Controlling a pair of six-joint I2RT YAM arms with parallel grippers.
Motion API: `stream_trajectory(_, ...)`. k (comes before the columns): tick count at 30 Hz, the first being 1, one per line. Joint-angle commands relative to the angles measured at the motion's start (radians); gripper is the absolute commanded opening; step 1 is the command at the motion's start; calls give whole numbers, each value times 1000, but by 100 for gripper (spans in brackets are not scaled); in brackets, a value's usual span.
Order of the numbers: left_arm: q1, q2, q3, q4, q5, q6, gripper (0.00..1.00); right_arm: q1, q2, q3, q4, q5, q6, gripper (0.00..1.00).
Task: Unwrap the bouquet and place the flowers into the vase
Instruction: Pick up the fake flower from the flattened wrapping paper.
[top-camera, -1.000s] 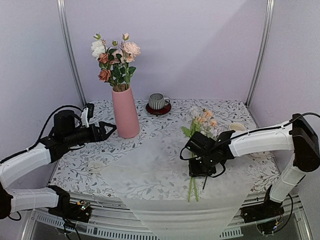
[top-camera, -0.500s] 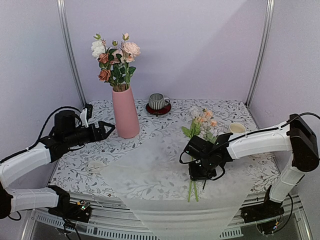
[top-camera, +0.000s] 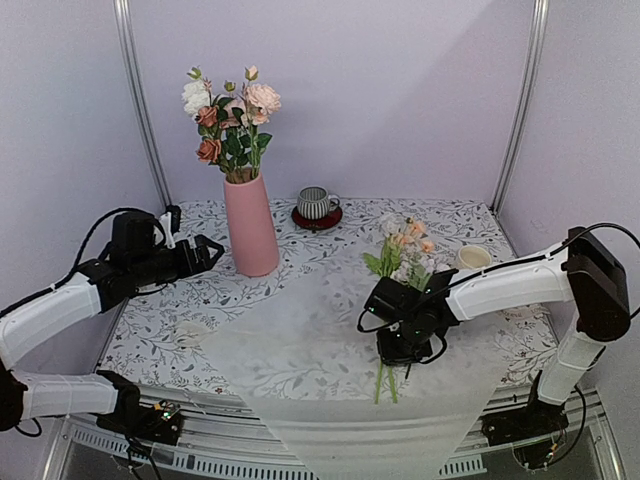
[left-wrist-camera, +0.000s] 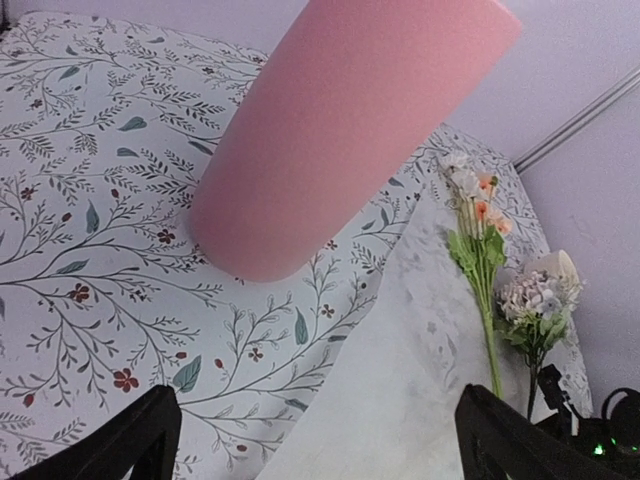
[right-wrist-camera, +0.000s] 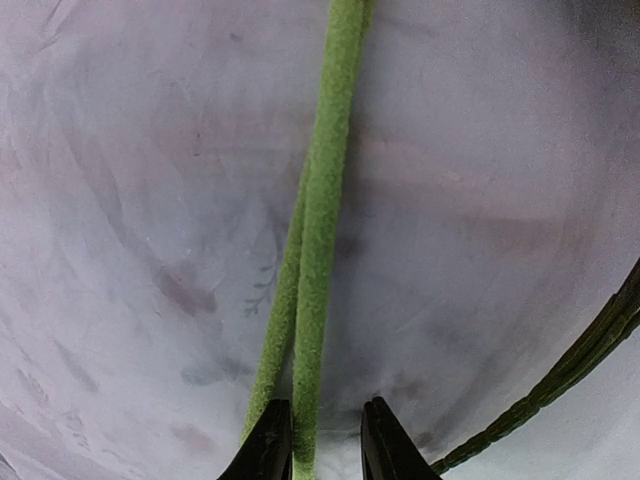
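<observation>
Stem (right-wrist-camera: 320, 200) straddled by right gripper (right-wrist-camera: 327, 445), jaws slightly apart, not yet clamped, likely for pickup. Left gripper (left-wrist-camera: 320, 440) parked wide open by vase (left-wrist-camera: 340, 130), probably to steady it.

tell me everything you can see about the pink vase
The vase is a tall, smooth, matte pink cylinder, slightly narrower toward its slanted rim. It stands upright at the back left of the floral tablecloth, holding flowers with green stems. The open left claw hovers close beside it, apparently not touching.

The vase (top-camera: 250, 225) stands left of the flowers (top-camera: 405, 243) lying on the wrapping paper (top-camera: 300, 350).
</observation>
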Motion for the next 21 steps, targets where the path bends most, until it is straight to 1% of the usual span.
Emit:
stream_trajectory(1, 10, -34, 22, -69, -83, -11, 98, 9, 48, 1, 2, 9, 2, 25)
stream_trajectory(4, 14, -43, 15, -70, -84, -6, 98, 10, 72, 1, 22, 0, 4, 25)
stream_trajectory(6, 16, -41, 14, -69, -66, -6, 98, 10, 83, 2, 36, -12, 4, 20)
stream_trajectory(8, 17, -37, 18, -67, -48, -5, 98, 11, 85, 1, 41, -16, 2, 20)
stream_trajectory(9, 18, -37, 18, -64, -40, -5, 98, 12, 82, 2, 42, -16, 4, 17)
stream_trajectory(10, 18, -34, 19, -60, -34, -6, 98, 12, 77, 2, 41, -15, 5, 9)
stream_trajectory(11, 19, -33, 19, -54, -26, -9, 98, 12, 66, 2, 37, -8, 8, 5)
stream_trajectory(12, 19, -32, 19, -49, -19, -10, 98, 12, 55, 5, 33, 0, 11, 4)
stream_trajectory(17, 19, -33, 22, -30, 8, -8, 98, 12, -63, 4, 24, 48, 19, 3)
stream_trajectory(21, 19, -40, 14, -3, 60, -4, 98, 14, -173, -8, 48, 73, -4, 3)
